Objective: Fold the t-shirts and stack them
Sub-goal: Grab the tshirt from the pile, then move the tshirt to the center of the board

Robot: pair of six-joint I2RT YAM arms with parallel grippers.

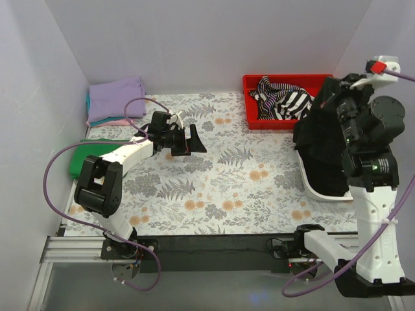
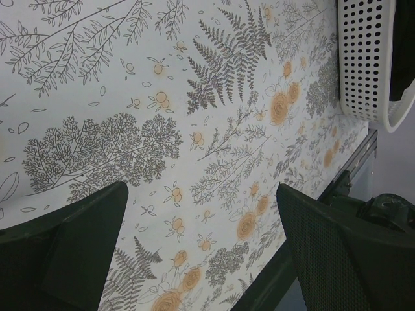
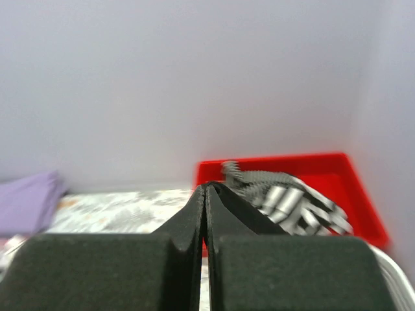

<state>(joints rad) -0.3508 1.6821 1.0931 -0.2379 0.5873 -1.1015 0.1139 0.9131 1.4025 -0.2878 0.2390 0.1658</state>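
Jaws of the left gripper (image 1: 188, 139) stand wide apart with nothing between them, hovering above the fern-and-flower patterned table (image 1: 227, 188); my left wrist view shows both fingers (image 2: 71, 246) flanking bare tablecloth. Jaws of the right gripper (image 1: 337, 87) are clenched, the fingertips meeting along a thin seam in the right wrist view (image 3: 205, 188). From above I see the black t-shirt (image 1: 321, 139) drawn up to a peak at those fingers, so I read it as grasped, and the wrist camera itself shows black cloth at the tips. The shirt hangs from that raised hand down over the white perforated basket (image 1: 324, 191) at the right edge of the table, whose rim also appears at the upper right of the left wrist view (image 2: 366, 58). At the far left corner lies a folded stack: a lavender t-shirt (image 1: 117, 97) on top, a teal t-shirt (image 1: 89, 107) and a pink t-shirt (image 1: 111, 122) showing as edges beneath it. A green t-shirt (image 1: 81, 159) lies at the left edge, partly hidden by the left arm. A red bin (image 1: 285, 79) at the far right holds a black-and-white striped cloth (image 1: 285, 98).
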